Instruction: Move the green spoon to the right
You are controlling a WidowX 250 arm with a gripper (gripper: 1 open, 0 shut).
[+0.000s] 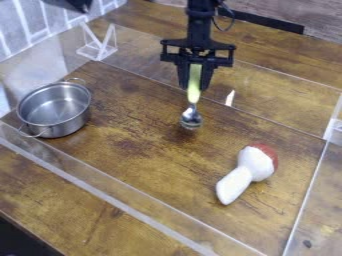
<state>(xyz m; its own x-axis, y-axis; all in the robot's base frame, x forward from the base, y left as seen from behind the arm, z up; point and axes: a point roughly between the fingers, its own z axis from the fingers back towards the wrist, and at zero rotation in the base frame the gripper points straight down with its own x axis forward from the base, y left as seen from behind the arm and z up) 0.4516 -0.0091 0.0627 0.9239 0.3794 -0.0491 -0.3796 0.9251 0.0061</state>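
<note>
Gripper (198,70): pointed straight down, jaws closed on spoon handle.
Spoon (194,100): held upright, bowl hung low over table middle, handle clamped at top.
Pot (54,108): left on table (120,170), well apart from spoon.
Mushroom (246,172): lying front right of spoon, apart from it.

The light is soft and even, not too bright. The picture is small and a bit blurry. Just right of the tool (197,68) a white glare spot shines on the clear sheet. Far left of it the pot (54,108) shines too. The tabletop (120,160) shows only faint, soft shadows below the tool.
</note>
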